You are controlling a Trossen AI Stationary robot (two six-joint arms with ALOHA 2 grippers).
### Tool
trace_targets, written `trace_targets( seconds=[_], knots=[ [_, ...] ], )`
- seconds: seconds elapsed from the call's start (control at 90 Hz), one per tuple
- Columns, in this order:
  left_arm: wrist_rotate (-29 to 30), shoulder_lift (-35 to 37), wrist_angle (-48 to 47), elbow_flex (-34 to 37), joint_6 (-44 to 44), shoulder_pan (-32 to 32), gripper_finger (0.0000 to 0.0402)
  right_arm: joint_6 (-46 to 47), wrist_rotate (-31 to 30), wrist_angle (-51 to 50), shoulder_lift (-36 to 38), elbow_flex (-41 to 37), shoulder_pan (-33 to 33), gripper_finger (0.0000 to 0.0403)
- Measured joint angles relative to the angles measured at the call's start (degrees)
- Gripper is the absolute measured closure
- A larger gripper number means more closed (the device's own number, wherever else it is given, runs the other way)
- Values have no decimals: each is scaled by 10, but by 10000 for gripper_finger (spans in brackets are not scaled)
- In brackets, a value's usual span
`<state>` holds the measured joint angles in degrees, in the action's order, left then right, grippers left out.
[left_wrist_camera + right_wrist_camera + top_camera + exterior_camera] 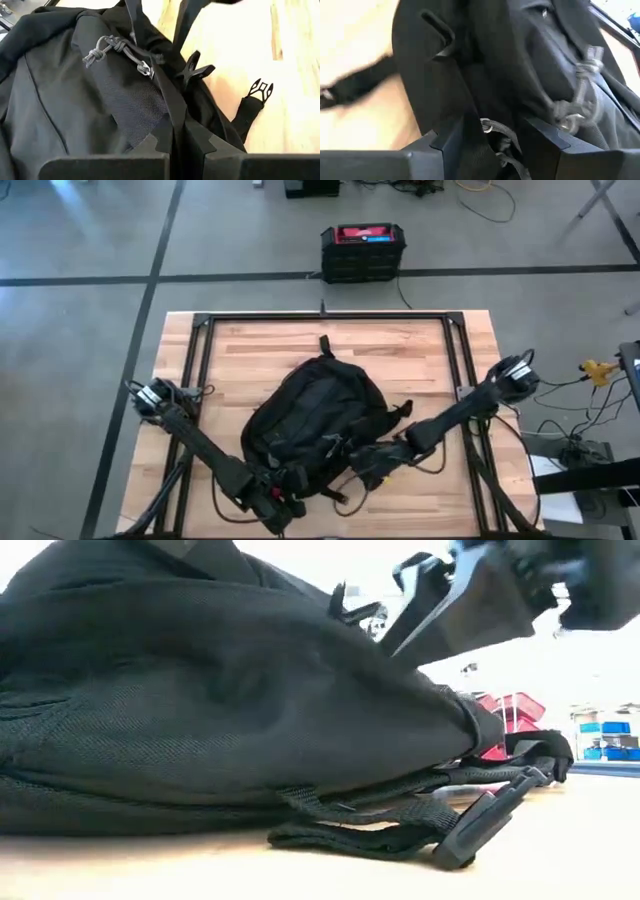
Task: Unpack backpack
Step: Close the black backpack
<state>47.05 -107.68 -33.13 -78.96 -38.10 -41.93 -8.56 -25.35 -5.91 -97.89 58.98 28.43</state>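
The black backpack (315, 418) lies flat on the middle of the wooden table, its straps and a buckle (478, 832) trailing on the wood at its near side. At the pack's near edge, my left gripper (176, 142) is shut on a band of black fabric. My right gripper (495, 137) is open at the pack's near right side (362, 463). Its fingers stand on either side of a grey corded zip pull (489, 127); I cannot tell whether they touch it. A second grey cord pull (107, 47) lies on the pack's top. My left gripper pinches a raised band or fold of the backpack's black fabric (174, 117) between its two fingers, at the pack's near edge. The fingers come in low from the table's near side. The rest of the pack lies on the table.
A black metal frame (320, 317) runs around the tabletop. A loose strap end with an open buckle (260, 92) lies on bare wood beside the pack. On the floor beyond the far edge stands a rigid black box with a red top (362, 250). Bare wood shows at the far side.
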Motion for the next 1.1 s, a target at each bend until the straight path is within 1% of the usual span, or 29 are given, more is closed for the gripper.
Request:
trace_targets(
  seconds=[0.078,0.178,0.256,0.333,0.478,0.722,0.9,0.978,1.1],
  knots=[
    [0,0,1,0,-1,0,399,-12,-1,-53,-17,40,-1,259],
    [-2,0,2,0,-3,-1,399,-24,0,-122,-21,84,-1,275],
    [-14,0,4,0,2,-1,399,-46,1,-169,-21,111,-3,286],
    [-21,0,7,0,16,-1,399,-67,2,-208,-21,123,-12,295],
    [-27,0,8,0,23,-2,399,-92,17,-250,-24,123,-34,309],
    [-30,0,12,0,36,-3,399,-134,44,-254,-39,123,-61,318],
    [-30,0,12,0,39,-3,399,-125,48,-254,-59,144,-72,319],
    [-30,0,12,0,39,-3,399,-120,48,-255,-63,153,-72,336],
    [-28,0,11,0,39,-3,399,-102,48,-261,-63,168,-74,386]
  ],
)
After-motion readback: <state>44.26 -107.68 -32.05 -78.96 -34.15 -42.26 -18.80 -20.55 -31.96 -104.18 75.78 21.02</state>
